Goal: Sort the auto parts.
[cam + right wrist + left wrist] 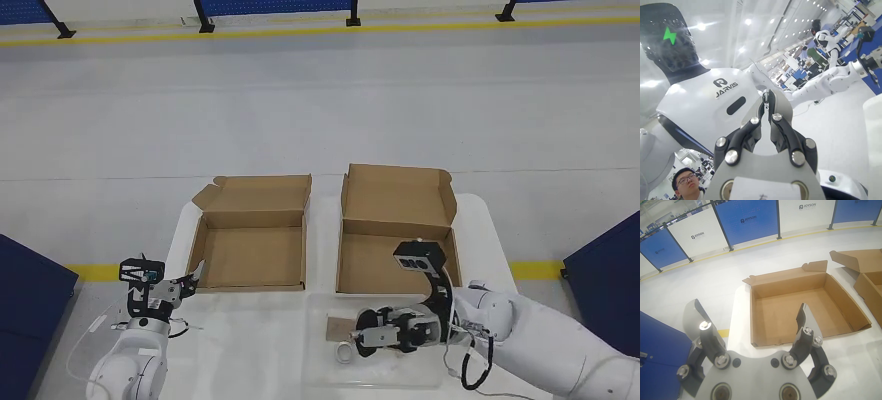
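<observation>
My right gripper [766, 103] is shut on a small silver threaded part [765, 94], held at the fingertips and pointing back toward the robot's body. In the top view this gripper [360, 340] hovers over a clear tray [400, 375] at the table's front, next to a small white ring [343, 351]. My left gripper [749, 303] stands open with nothing between its fingers, near the front left corner of the left cardboard box [800, 313]. In the top view the left gripper [188, 280] sits at the table's left edge.
Two open cardboard boxes stand side by side on the white table, the left box [250, 258] and the right box [395, 262], both with bare floors and lids folded back. A brown card piece [340, 324] lies in the tray. Blue panels flank the table.
</observation>
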